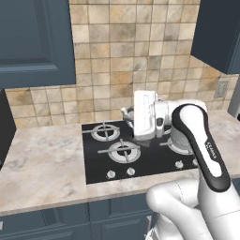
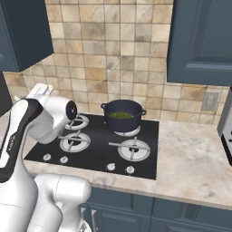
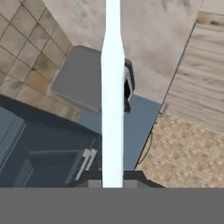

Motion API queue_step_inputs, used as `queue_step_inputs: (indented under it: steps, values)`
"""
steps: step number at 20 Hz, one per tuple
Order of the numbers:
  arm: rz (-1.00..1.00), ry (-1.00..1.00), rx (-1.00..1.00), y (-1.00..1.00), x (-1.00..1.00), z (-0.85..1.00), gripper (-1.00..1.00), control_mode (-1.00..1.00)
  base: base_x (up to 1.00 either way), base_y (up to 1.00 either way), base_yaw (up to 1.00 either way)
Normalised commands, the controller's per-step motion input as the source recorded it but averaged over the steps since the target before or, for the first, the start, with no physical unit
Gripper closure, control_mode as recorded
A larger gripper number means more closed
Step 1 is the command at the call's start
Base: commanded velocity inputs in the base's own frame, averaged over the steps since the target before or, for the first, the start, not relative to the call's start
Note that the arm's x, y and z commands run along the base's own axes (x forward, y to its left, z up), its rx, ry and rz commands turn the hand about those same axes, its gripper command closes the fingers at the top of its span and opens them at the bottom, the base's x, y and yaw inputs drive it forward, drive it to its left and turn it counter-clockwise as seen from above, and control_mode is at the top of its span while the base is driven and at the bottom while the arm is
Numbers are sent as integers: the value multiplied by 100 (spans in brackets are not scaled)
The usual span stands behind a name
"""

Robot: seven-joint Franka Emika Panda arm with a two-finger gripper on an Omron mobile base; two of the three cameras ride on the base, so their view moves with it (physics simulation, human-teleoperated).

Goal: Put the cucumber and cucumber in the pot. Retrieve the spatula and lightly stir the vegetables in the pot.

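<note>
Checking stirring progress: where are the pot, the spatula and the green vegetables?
pot (image 2: pixel 118 124): right base view, dark outer wall.
spatula (image 3: pixel 113 109): hand view, long pale handle.
green vegetables (image 2: pixel 120 115): right base view, green inside pot.

The spatula (image 3: pixel 112 100) has a smooth, pale silvery handle with a bright metallic sheen. The pot (image 2: pixel 123 117) looks like dark navy enamel, faintly glossy. The table (image 2: pixel 195 163) is polished, mottled beige stone. The hob (image 2: pixel 97 154) is glossy black glass. The backsplash (image 1: pixel 126 56) is matt tan stone tile.
</note>
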Motion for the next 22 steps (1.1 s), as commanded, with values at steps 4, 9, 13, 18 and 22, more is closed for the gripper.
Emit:
queue_step_inputs:
  steps: [4, 9, 13, 18, 22]
  values:
    - [0, 22, 34, -42, 61, 29, 100, -100, 0, 0, 0]
    - [0, 13, 25, -55, 71, 17, 100, -100, 0, 0, 0]
    - [0, 15, 18, -56, 66, 32, 100, -100, 0, 0, 0]
    - [-2, 18, 10, -58, 61, 37, 100, -100, 0, 0, 0]
    - [-9, 18, 2, -57, 61, 27, 100, -100, 0, 0, 0]
